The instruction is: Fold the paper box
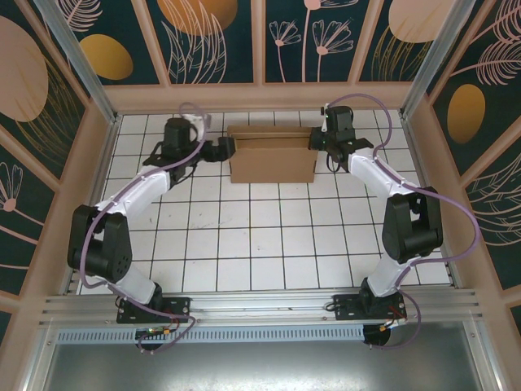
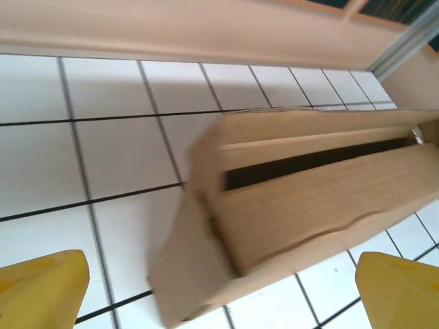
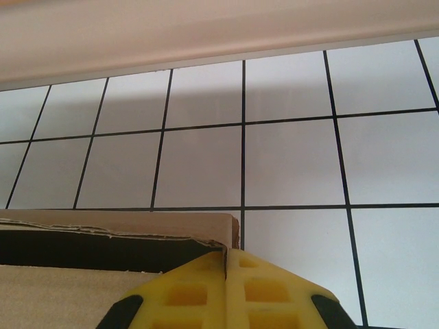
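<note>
The paper box is a brown cardboard mailer lying at the back middle of the tiled table, its lid partly raised over a dark slot. My left gripper is at the box's left end, open wide. In the left wrist view its yellow fingers stand far apart, and the box's blurred end flap hangs between them, untouched. My right gripper is at the box's right end, shut. In the right wrist view its closed tips meet the box's right corner at the torn edge of the lid.
The beige back wall runs just behind the box, a tile's width away. Side walls and metal posts frame the table. White tiles stretch from the box to the arm bases.
</note>
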`<act>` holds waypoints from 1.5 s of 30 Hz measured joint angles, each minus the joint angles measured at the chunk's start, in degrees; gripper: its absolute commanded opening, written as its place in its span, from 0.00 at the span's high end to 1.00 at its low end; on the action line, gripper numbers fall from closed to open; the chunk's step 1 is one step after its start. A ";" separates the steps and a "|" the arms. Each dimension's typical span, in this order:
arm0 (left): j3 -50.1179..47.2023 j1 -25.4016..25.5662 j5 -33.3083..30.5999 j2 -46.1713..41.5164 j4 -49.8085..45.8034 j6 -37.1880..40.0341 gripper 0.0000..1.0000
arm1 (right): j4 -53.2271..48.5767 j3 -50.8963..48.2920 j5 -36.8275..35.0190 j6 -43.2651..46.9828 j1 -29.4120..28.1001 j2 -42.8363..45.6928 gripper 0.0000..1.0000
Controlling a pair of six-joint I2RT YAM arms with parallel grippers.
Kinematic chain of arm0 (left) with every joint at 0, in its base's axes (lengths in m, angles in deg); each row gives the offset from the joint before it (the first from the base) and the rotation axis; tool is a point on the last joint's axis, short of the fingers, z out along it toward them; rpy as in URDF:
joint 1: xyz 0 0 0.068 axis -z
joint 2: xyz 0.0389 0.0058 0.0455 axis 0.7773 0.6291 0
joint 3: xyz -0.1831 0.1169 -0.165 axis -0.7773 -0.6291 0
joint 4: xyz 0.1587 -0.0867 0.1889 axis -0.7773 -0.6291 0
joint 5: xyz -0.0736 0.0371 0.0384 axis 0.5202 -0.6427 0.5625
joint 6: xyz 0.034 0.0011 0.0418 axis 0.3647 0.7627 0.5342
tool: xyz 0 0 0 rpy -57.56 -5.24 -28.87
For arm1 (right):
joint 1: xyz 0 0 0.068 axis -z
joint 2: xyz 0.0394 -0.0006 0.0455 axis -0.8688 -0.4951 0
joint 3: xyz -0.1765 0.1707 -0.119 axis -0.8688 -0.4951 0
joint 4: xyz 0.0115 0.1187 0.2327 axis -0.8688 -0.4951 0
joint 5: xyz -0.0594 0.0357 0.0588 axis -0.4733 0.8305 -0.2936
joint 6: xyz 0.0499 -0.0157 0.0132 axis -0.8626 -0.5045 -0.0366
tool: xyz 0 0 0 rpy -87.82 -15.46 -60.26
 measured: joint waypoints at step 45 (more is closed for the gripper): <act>7.21 -3.69 28.44 19.28 4.46 60.06 0.04 | 1.90 -4.44 3.52 9.57 0.00 3.72 1.00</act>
